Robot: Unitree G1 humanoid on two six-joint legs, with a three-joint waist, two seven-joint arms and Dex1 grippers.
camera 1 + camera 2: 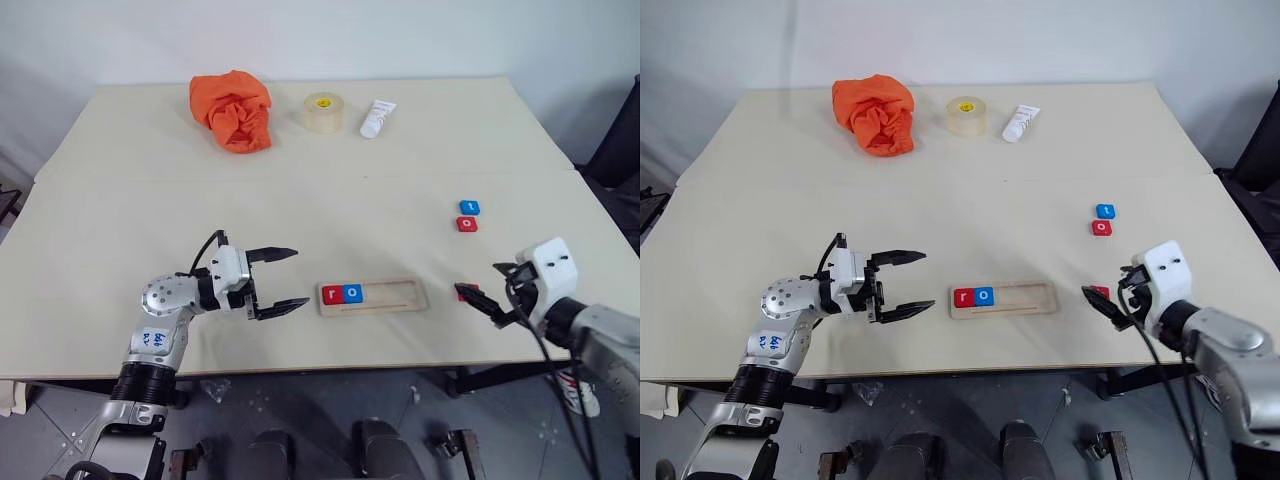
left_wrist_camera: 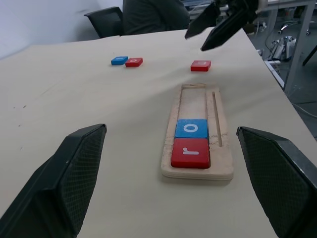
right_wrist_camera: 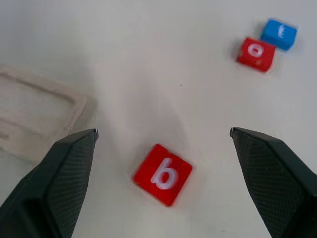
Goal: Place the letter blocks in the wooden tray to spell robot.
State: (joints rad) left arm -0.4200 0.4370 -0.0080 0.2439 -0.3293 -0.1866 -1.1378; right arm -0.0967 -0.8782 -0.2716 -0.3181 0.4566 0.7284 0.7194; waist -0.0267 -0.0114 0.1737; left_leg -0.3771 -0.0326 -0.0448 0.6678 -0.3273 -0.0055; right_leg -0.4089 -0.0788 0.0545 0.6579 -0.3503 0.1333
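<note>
The wooden tray (image 1: pixel 395 297) lies near the table's front edge. A red "r" block (image 1: pixel 331 294) and a blue "o" block (image 1: pixel 352 293) fill its left end. A red "b" block (image 3: pixel 162 174) lies flat on the table just right of the tray. My right gripper (image 1: pixel 480 280) hovers open over it, and the block is free between the fingers. Farther back, a blue "t" block (image 1: pixel 469 207) and a red "o" block (image 1: pixel 467 224) sit one behind the other. My left gripper (image 1: pixel 301 276) is open and empty, level, just left of the tray.
At the back of the table are an orange cloth (image 1: pixel 233 108), a roll of clear tape (image 1: pixel 323 112) and a white tube (image 1: pixel 377 118). A black chair (image 1: pixel 615 150) stands off the right edge. A seam runs across the tabletop behind the blocks.
</note>
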